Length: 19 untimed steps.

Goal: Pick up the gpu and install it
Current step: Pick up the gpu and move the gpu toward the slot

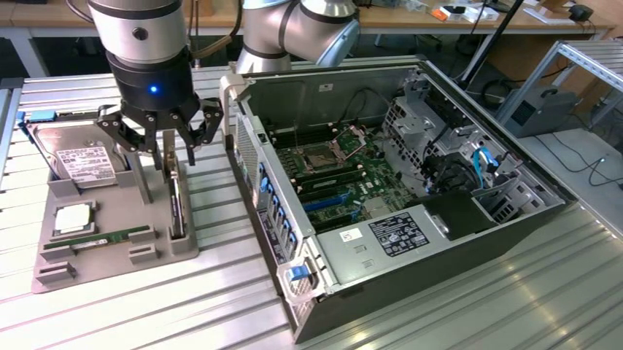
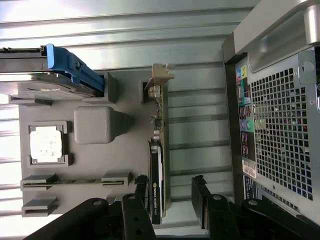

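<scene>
The gpu point(image 1: 176, 200) stands on its long edge in a slot at the side of the grey holder tray point(image 1: 107, 259) nearest the computer case. In the wrist view the gpu point(image 2: 158, 150) shows edge-on, black face to one side, with its silver bracket point(image 2: 160, 76) at the far end. My gripper point(image 1: 160, 146) hangs open just above the card, a finger on each side. The wrist view has my gripper point(image 2: 170, 192) straddling the card's near end, with the card close to one fingertip point(image 2: 142, 187) and a wider gap to the other. Nothing is held.
The tray also carries a silver hard drive point(image 1: 83, 162) with a blue rail, a processor point(image 1: 73, 219) and a green memory stick point(image 1: 98, 239). The opened computer case point(image 1: 428, 240) lies to the exterior view's right, motherboard point(image 1: 336, 182) exposed. Ribbed metal tabletop point(image 1: 195, 306) surrounds both.
</scene>
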Tool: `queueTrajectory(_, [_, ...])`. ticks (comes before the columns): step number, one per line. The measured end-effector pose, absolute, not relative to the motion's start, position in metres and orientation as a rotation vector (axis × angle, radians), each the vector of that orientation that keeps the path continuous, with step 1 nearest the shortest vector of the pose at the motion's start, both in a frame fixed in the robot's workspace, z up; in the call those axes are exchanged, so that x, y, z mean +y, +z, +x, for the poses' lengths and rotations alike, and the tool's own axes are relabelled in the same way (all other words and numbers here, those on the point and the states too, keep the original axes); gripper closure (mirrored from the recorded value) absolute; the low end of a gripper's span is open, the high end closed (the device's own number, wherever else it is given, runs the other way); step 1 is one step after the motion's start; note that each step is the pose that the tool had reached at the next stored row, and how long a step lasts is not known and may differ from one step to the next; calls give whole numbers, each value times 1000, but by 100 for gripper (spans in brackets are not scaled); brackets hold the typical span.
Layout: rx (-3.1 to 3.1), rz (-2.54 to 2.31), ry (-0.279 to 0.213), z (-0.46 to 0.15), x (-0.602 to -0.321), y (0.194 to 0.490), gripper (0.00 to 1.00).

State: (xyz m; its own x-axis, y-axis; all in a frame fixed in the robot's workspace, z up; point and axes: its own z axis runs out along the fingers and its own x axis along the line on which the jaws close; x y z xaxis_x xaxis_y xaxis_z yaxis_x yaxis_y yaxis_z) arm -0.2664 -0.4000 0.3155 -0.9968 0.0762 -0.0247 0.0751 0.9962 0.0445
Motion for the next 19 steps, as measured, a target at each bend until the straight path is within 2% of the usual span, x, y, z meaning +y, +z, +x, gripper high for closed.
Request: queueTrajectory(19, [3112,118,68,-266,-400,307,52])
